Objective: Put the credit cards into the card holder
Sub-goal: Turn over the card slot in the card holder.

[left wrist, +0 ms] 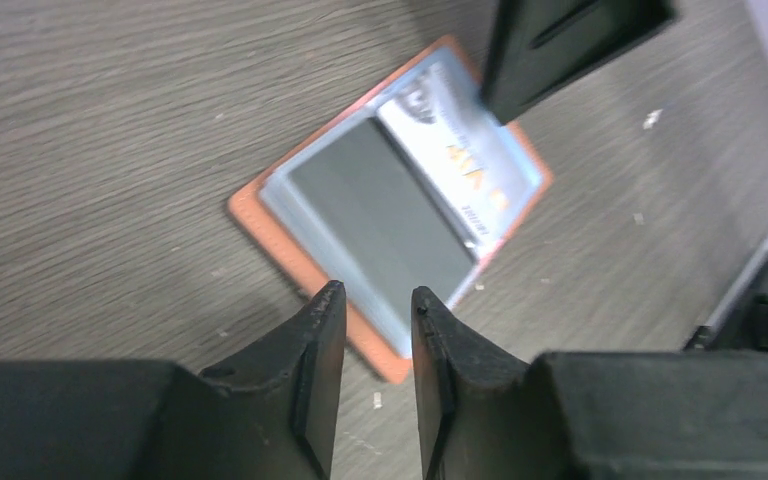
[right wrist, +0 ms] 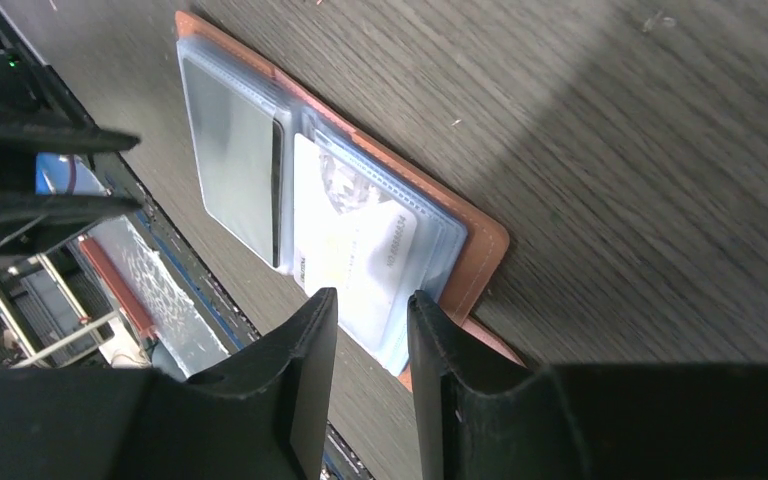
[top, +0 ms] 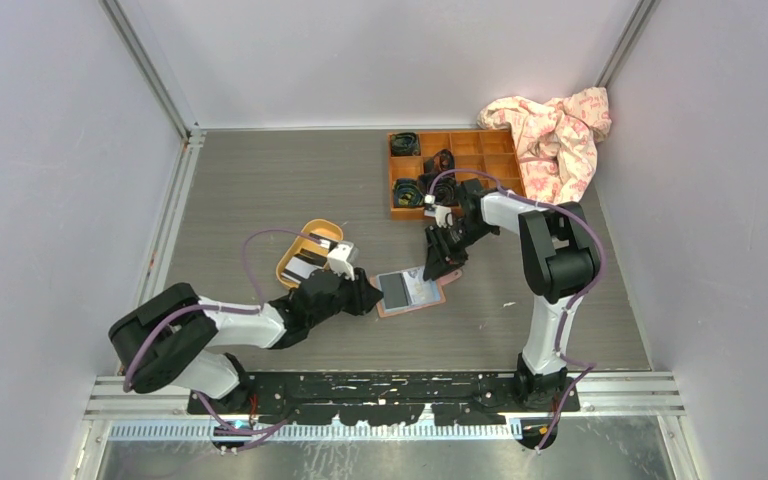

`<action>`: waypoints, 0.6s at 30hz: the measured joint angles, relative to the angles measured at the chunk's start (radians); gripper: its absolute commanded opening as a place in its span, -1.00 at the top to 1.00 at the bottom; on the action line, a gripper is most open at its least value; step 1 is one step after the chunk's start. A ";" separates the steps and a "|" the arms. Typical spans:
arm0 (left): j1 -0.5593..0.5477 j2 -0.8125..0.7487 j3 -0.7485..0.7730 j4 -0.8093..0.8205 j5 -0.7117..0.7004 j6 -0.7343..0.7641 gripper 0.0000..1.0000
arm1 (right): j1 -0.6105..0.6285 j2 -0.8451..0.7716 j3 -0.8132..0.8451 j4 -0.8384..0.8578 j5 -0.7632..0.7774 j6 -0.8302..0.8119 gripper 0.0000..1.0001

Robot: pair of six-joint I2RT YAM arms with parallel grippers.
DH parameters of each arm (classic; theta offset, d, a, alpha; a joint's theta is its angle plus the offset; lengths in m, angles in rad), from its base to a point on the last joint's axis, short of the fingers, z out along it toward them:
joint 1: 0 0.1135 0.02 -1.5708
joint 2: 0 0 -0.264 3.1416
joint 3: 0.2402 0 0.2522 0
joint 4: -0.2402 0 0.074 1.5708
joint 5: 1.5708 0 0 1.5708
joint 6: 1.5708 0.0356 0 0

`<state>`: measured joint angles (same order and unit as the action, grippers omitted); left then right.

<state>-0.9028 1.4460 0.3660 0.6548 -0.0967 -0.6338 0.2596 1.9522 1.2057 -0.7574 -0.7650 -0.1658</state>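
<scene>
The card holder (top: 412,292) lies open and flat on the table, salmon-pink with clear bluish pockets. In the left wrist view a grey card (left wrist: 380,215) sits in one pocket and a white printed card (left wrist: 465,160) in the other. My left gripper (top: 372,297) hovers at the holder's near-left edge, its jaws (left wrist: 378,300) a narrow gap apart with nothing between them. My right gripper (top: 438,262) is at the holder's far-right edge, jaws (right wrist: 372,300) also narrowly apart and empty, over the white card (right wrist: 345,235). More credit cards (top: 310,258) lie in the yellow tray.
A yellow oval tray (top: 290,272) sits just left of the left gripper. An orange-brown wooden compartment box (top: 480,150) with dark coiled items stands at the back, beside a crumpled pink cloth (top: 555,135). The arms' base rail runs along the near edge.
</scene>
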 measured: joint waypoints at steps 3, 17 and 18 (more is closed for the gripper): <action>-0.020 -0.032 0.009 0.003 0.022 -0.023 0.47 | 0.000 0.000 0.000 0.002 0.014 0.018 0.24; -0.045 0.256 0.227 0.017 0.101 -0.141 0.65 | 0.000 -0.001 0.000 0.006 0.027 0.041 0.27; -0.045 0.269 0.238 0.012 0.099 -0.148 0.64 | 0.000 -0.001 0.000 0.006 0.027 0.042 0.27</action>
<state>-0.9482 1.7145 0.6037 0.6666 0.0025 -0.7815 0.2596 1.9511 1.2057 -0.7517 -0.7383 -0.1242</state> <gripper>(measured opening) 0.173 0.368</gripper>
